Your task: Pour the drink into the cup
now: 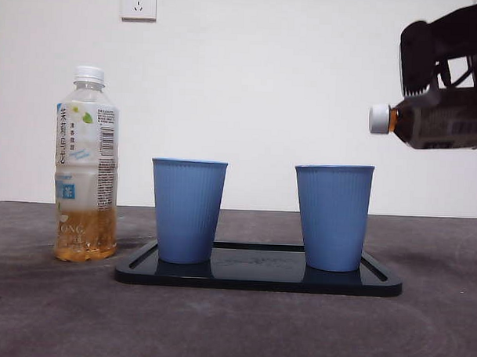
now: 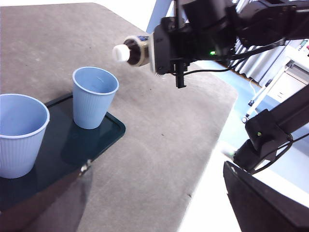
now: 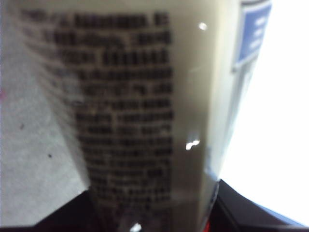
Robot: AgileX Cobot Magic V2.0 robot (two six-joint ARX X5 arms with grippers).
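A partly full tea bottle point(image 1: 86, 167) stands on the table point(image 1: 233, 327) at far left, beside a dark tray point(image 1: 258, 278) carrying two blue cups point(image 1: 188, 210) point(image 1: 333, 217). Right gripper point(image 1: 442, 80) pinches the dark drink bottle point(image 1: 428, 122) horizontally, white cap point(image 1: 378, 118) on, pointing left, above and right of the right cup. Left gripper's state: open, empty.

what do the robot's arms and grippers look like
The right arm is black and blocky, with thin black cables looping beneath it and a small green light. Its right gripper is a boxy black block with a pale toothed edge. The left gripper shows only a dark, glossy black edge.
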